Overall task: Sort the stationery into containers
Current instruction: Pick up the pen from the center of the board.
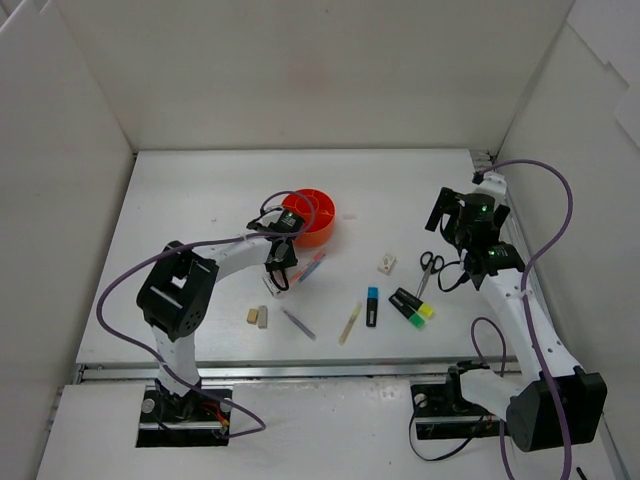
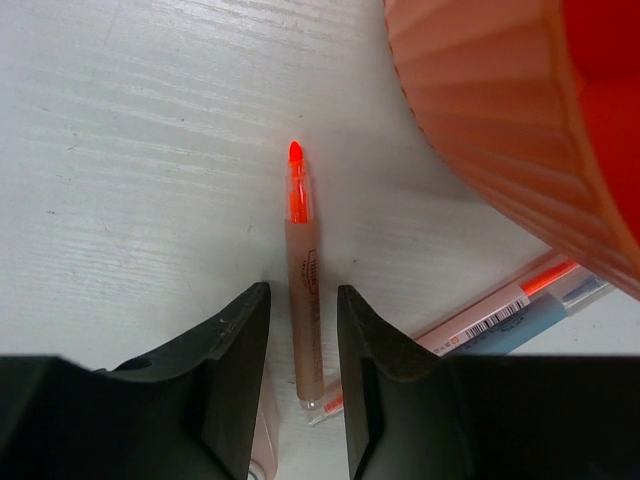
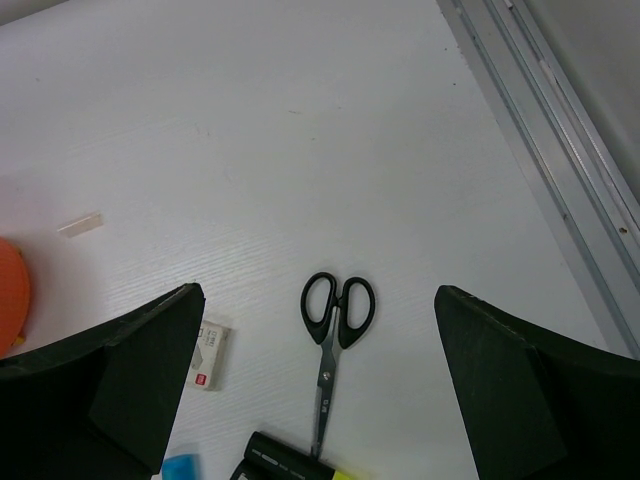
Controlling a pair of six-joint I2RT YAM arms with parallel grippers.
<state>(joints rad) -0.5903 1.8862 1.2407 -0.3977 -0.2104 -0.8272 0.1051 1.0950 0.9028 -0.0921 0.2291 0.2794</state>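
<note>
Robot lab cell: white panels (image 1: 300, 70) enclose the table (image 1: 190, 190).

White table (image 1: 180, 200) with faint wood grain, walled in by white panels: back wall (image 1: 400, 80) along the far edge, side walls (image 1: 50, 200) along the left and right edges. Faint pinkish smudge (image 1: 305, 72) on the back wall. Metal rail (image 1: 300, 371) along the near edge; second rail (image 3: 545, 130) down the right edge.

High rear overview, close wrist views, scissors (image 1: 427, 263) shared
</note>
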